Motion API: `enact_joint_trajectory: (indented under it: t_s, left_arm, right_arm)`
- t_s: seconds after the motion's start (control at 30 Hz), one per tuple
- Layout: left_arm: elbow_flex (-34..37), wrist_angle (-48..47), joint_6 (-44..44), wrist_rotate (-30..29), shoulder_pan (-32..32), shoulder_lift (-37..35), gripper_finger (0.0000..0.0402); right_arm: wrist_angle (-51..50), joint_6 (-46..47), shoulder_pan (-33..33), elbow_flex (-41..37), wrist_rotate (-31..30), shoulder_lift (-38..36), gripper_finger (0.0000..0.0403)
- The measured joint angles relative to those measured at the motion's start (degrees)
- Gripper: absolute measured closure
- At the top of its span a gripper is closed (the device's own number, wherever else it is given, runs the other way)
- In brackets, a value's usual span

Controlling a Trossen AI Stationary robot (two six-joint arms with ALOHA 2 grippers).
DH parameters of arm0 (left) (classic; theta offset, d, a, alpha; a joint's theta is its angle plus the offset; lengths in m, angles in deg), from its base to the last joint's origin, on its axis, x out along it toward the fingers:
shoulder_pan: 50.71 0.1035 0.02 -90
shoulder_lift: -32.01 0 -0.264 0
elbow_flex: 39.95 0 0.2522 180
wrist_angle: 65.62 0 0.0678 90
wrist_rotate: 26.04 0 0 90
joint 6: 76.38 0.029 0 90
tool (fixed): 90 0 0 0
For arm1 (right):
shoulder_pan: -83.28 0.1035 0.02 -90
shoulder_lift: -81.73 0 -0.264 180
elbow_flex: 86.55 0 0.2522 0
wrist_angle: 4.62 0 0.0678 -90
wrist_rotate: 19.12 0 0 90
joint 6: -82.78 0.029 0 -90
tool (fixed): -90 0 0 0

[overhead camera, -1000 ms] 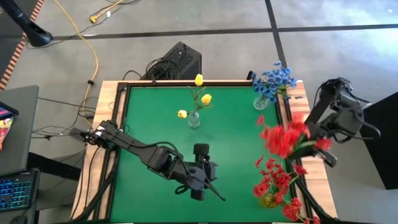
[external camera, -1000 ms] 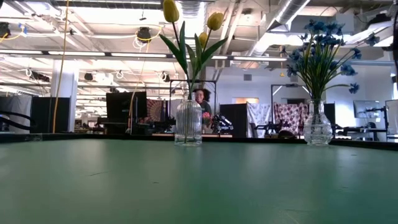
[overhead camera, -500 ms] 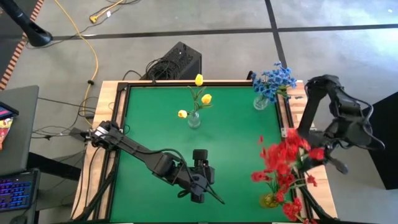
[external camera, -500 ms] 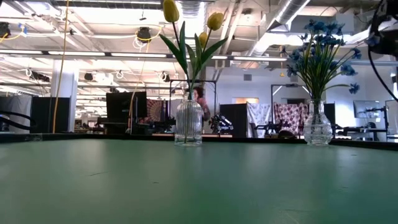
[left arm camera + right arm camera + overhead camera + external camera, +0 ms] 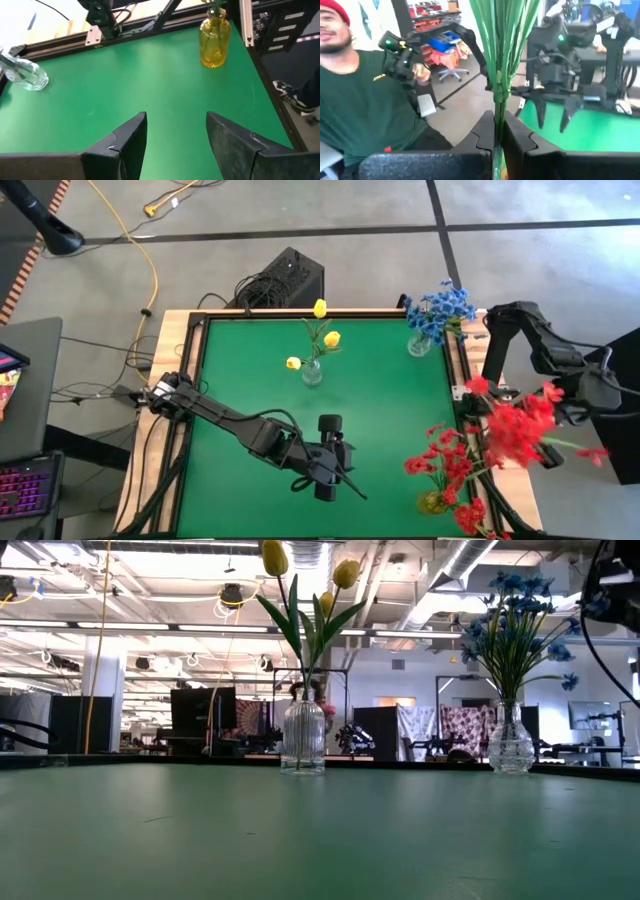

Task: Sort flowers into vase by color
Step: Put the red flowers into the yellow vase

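Observation:
My right gripper (image 5: 498,119) is shut on a bunch of red flowers (image 5: 520,425), held out past the table's right edge. Other red flowers (image 5: 445,465) stand with their stems in a yellow vase (image 5: 215,37) at the near right corner. Yellow tulips (image 5: 322,335) stand in a clear vase (image 5: 303,737) at the far middle. Blue flowers (image 5: 440,308) stand in a clear vase (image 5: 511,742) at the far right. My left gripper (image 5: 175,135) hangs open over the bare green mat near the front middle, with nothing between its fingers. My right gripper pinches the bundle of several thin green stems (image 5: 498,97) between its two fingers, which lie across the stems. The fingers point about level. The bunch is lifted clear, with its red blooms (image 5: 515,430) toward the table and over its right edge.
A person in a green shirt (image 5: 365,100) is beyond the table in the right wrist view. A black box (image 5: 290,275) with cables sits behind the far edge. The black frame (image 5: 470,380) rims the mat. Open green mat (image 5: 250,380) lies on the left half.
My right gripper has swung with the red bunch toward the table's right edge and past it, rolling as it went. The blooms have moved from over the mat's right side to over the frame. My left gripper has come down slightly.

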Motion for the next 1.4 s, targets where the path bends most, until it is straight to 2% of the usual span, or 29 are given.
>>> enact_joint_trajectory:
  t_s: [0.17, 0.33, 0.57, 0.7, 1.0, 1.2, 1.4]
  left_arm:
    - [0.0, 0.0, -0.1, 1.5, 0.0, 0.0, 0.0210]
    - [0.0, -0.2, -0.1, 1.9, 0.0, 0.0, 0.0210]
    - [0.0, 0.0, 1.0, 1.8, 0.1, 0.0, 0.0210]
    - [0.0, 0.2, 1.1, 1.8, 0.4, 0.0, 0.0210]
    - [0.0, 3.3, 1.6, 2.7, 1.2, 0.0, 0.0210]
    - [0.0, 3.1, 1.6, 2.9, 1.1, 0.0, 0.0210]
    - [0.0, 3.1, 1.6, 2.9, 1.2, 0.0, 0.0210]
  right_arm:
    - [-2.5, 6.2, 0.8, 0.0, 3.1, -1.3, 0.0363]
    - [2.3, 6.2, 3.3, 0.0, 8.2, -0.5, 0.0364]
    - [3.0, 12.2, 9.5, 0.0, 7.7, 4.6, 0.0363]
    - [2.2, 17.7, 11.6, -0.1, 4.3, 9.2, 0.0363]
    - [-0.4, 17.1, 15.1, -0.1, -10.7, 18.5, 0.0362]
    - [-10.7, 29.4, 17.6, -0.1, -18.2, 22.0, 0.0361]
    - [-23.2, 43.4, 16.9, -0.1, -21.2, 24.1, 0.0361]
